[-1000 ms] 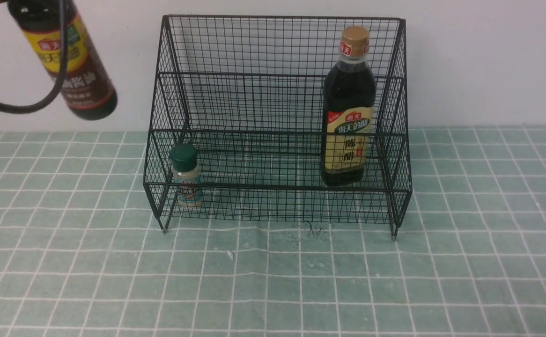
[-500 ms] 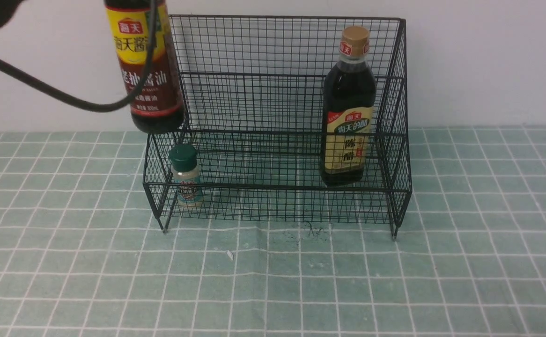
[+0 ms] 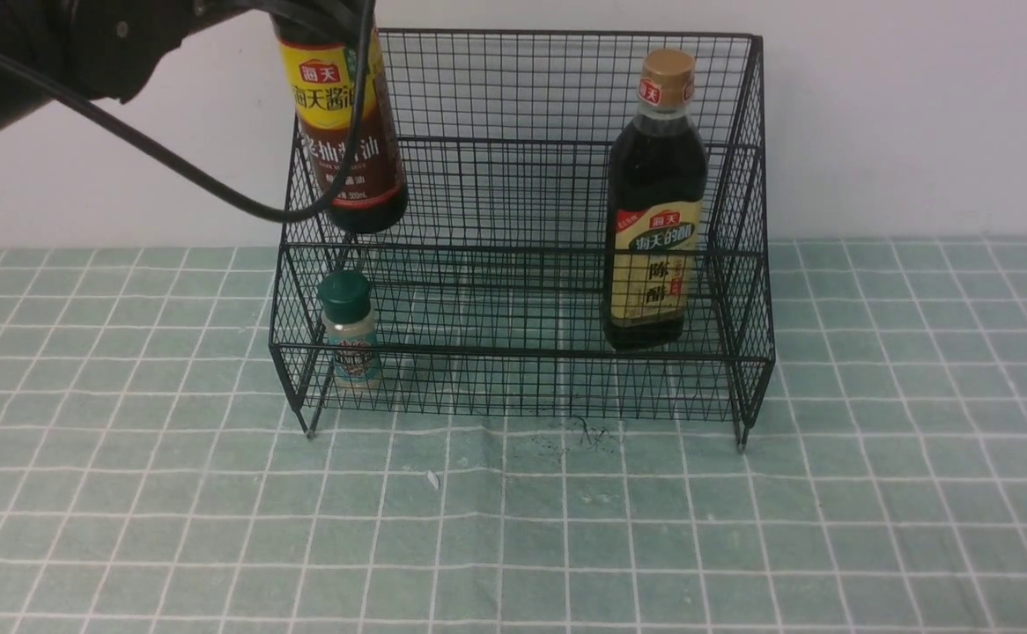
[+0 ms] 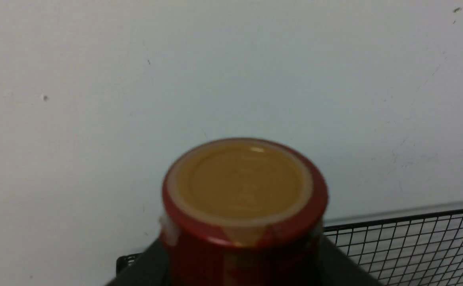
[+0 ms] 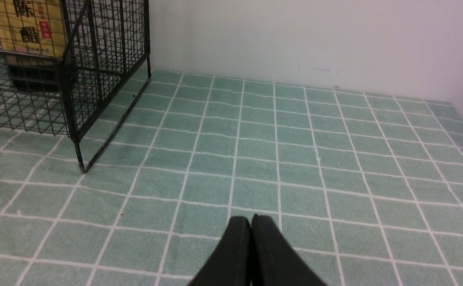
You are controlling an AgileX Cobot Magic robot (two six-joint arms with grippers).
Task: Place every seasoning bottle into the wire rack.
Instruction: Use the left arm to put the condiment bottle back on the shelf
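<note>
Shifted rightward over the last second, from well off the left of the wire rack (image 3: 531, 35) to over its left rear part: tall dark bottle (image 3: 343, 132), tilted before, now close to upright, yellow label facing the camera. Hanging clear of the table (image 3: 513, 528), base about level with the upper tier's front rail, in front of the rack's back mesh in the front view; whether touching any wire, cannot tell. Gripped at the red neck by left fingers (image 4: 142, 270), dark on either side just under the red-rimmed tan cap in the left wrist view, with a corner of the rack's top rim just behind. Black cable (image 3: 214, 189) looping down from the left arm (image 3: 82, 35) and crossing the bottle's label. Unmoved on the lower tier: wider dark bottle (image 3: 654, 202) with tan cap, upright at the right end, and green-capped shaker (image 3: 350, 330), upright in the front left corner, well apart from each other. Right fingers (image 5: 235, 250) pressed together with nothing between them, low over the green checked cloth (image 5: 295, 159) to the right of the rack, out of the front view.
</note>
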